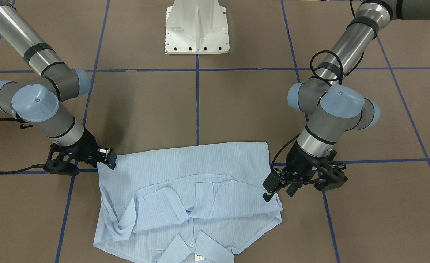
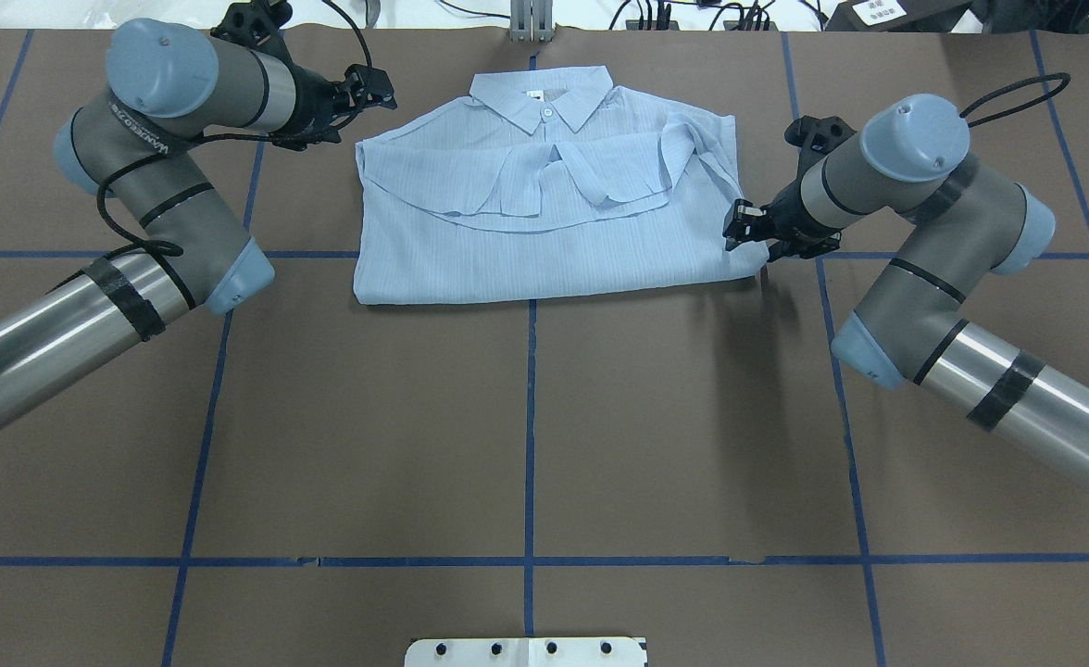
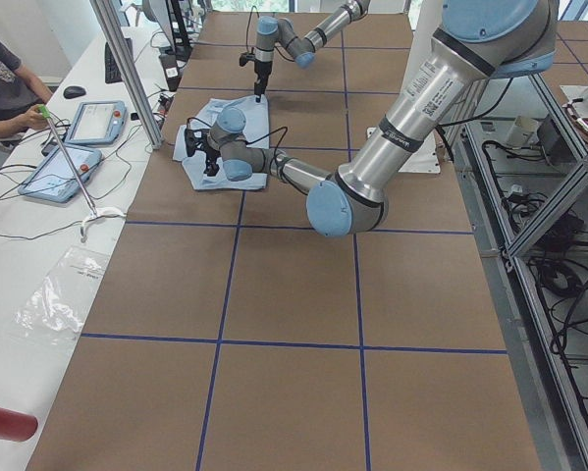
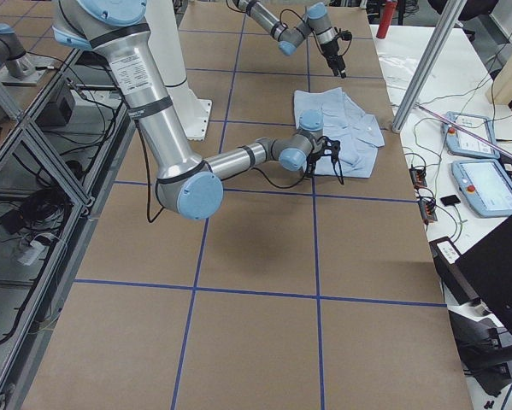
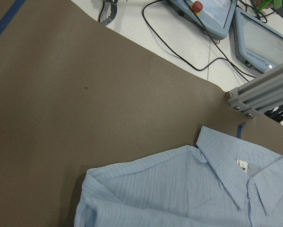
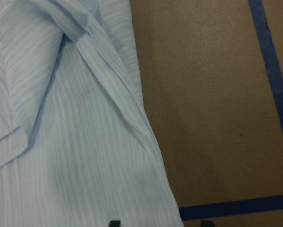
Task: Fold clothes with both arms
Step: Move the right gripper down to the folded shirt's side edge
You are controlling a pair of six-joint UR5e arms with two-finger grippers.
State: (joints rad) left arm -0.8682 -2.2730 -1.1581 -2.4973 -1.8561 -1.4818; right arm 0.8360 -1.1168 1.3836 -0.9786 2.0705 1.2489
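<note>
The clothes are one light blue striped shirt point(image 2: 526, 250), lying folded at the table's far side with its collar point(image 2: 542, 97) towards the far edge and its sleeves folded across the front. My left gripper point(image 2: 370, 86) hovers by the shirt's collar-side corner on my left, open and holding nothing; the left wrist view shows the shirt point(image 5: 179, 189) below and no fingers. My right gripper point(image 2: 737, 228) is low at the shirt's right edge, open. In the right wrist view the shirt's edge point(image 6: 150, 142) runs between its two spread fingertips point(image 6: 114, 222).
The white pedestal base point(image 1: 196, 27) stands at the robot's side of the brown table, which blue tape lines point(image 2: 531, 417) divide. Beyond the far edge lie an aluminium post point(image 5: 259, 92), teach pendants point(image 5: 264, 42) and cables. A person's hand point(image 3: 28, 116) rests there.
</note>
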